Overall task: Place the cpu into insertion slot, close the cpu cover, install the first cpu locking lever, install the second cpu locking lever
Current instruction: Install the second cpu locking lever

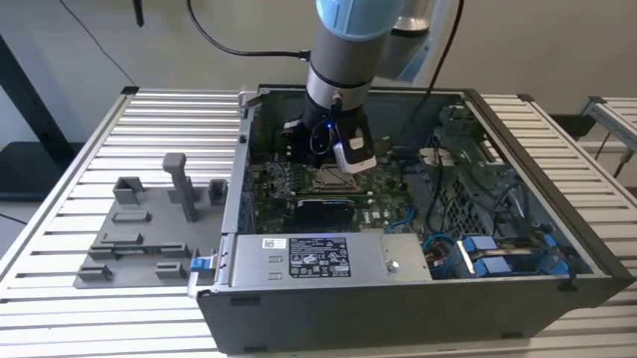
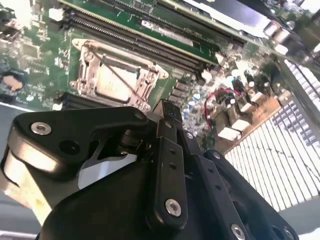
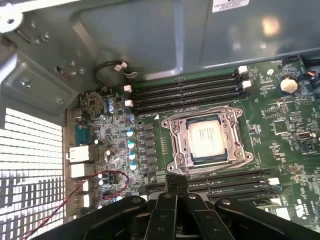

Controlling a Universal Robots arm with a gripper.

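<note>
The cpu (image 3: 209, 140) lies flat in the insertion slot (image 3: 176, 150), pale grey-tan with its face showing through the window of the silver metal cover (image 3: 235, 152), which lies down over it. In the second wrist view the cpu (image 2: 116, 82) and the slot's silver rim (image 2: 82, 67) sit just beyond my fingers. My black gripper (image 3: 173, 184) hovers beside one edge of the slot, fingertips together with nothing between them. In the exterior view the gripper (image 1: 324, 158) hangs inside the open computer case just behind the slot (image 1: 333, 180). I cannot tell whether the locking levers are latched.
Long black memory slots (image 3: 190, 92) flank the socket on the green board (image 3: 280, 120). The case wall (image 3: 150, 35) rises close behind. A silver power supply box (image 1: 318, 257) and blue cables (image 1: 488, 253) fill the case's front. A grey fixture plate (image 1: 149, 231) lies on the exterior view's left.
</note>
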